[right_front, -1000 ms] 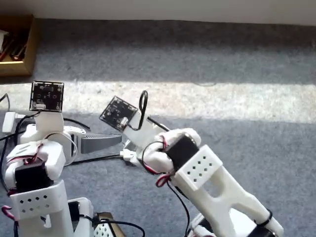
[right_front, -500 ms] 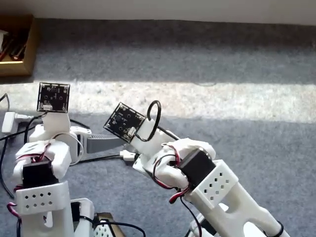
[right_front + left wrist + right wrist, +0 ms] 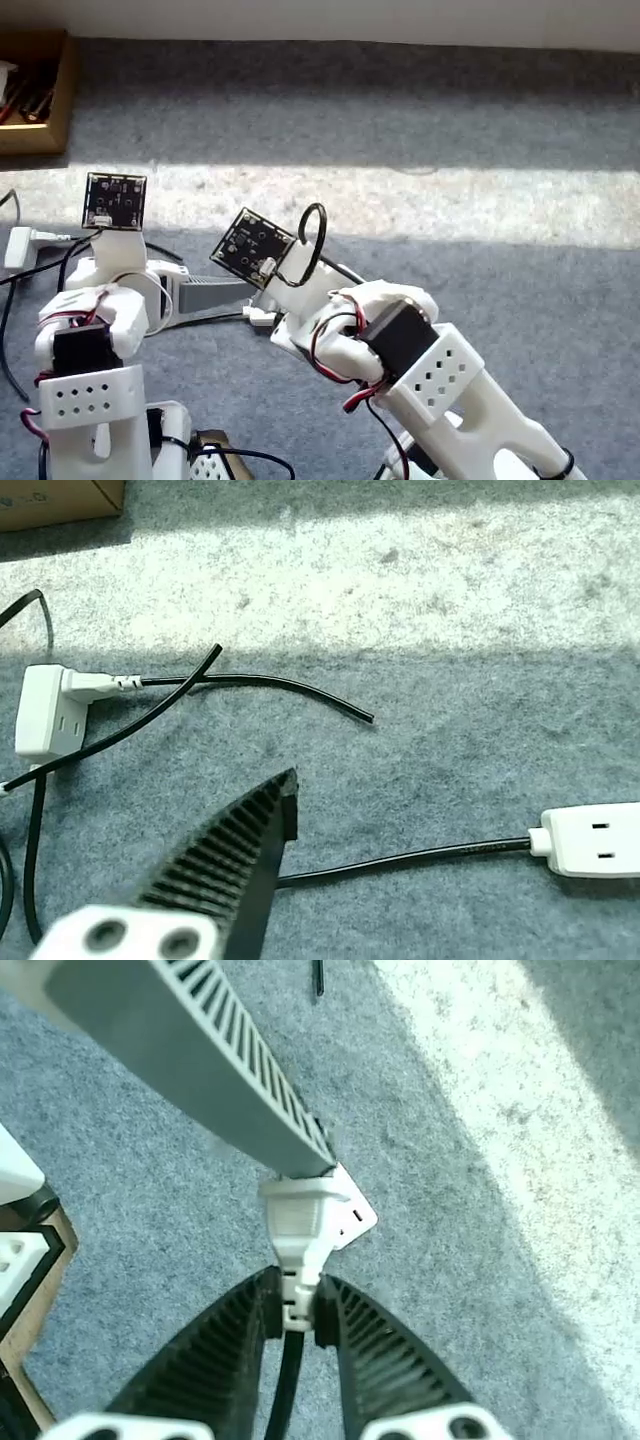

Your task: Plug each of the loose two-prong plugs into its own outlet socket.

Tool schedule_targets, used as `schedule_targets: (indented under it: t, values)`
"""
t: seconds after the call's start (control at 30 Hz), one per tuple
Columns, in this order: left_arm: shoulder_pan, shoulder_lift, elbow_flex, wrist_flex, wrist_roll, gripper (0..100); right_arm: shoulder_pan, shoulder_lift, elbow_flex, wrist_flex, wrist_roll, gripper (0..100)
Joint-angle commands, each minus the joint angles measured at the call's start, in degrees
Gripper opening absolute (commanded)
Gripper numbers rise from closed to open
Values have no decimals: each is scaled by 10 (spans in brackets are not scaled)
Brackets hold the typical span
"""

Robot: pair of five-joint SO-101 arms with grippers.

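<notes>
My right gripper (image 3: 298, 1305) is shut on the neck of a white two-prong plug (image 3: 300, 1215), whose black cord runs back between the fingers. The plug is held well above a white outlet socket (image 3: 352, 1218) lying on the carpet; the prongs are hidden. From above, this plug (image 3: 262, 318) lies just in front of the right wrist. The left wrist view has the same kind of socket (image 3: 595, 838) on a black cord, and a second white socket (image 3: 45, 712) farther off. My left gripper's grey finger (image 3: 230, 860) hovers over the carpet, open and holding nothing.
Grey carpet with a sunlit band (image 3: 450, 205) across the middle. A loose black cable end (image 3: 300, 692) crosses near the far socket. A wooden box (image 3: 35, 95) stands at the back left. The left gripper's finger (image 3: 200, 1050) hangs close beside the held plug.
Both arms shifted slightly right and toward the near edge. The right gripper kept the plug and is still moving; the left arm crept a little further.
</notes>
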Motion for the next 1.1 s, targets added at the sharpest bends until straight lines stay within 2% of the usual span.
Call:
schedule_targets:
  t: [0.0, 0.4, 0.6, 0.9, 1.07]
  values:
    - [11, -6, 4, -7, -1, 669, -1, -15, -54, 20, 9, 8]
    - [7, -6, 6, -25, -1, 669, 33, -14, -84, 53, 11, 8]
    - [-36, -6, 5, -53, -1, 669, 53, -14, -69, 89, 46, 8]
    - [-29, -6, -5, -53, 3, 669, 58, -14, -57, 87, 44, 8]
    - [19, -6, -3, -52, 4, 669, 28, -14, -57, 87, 42, 8]
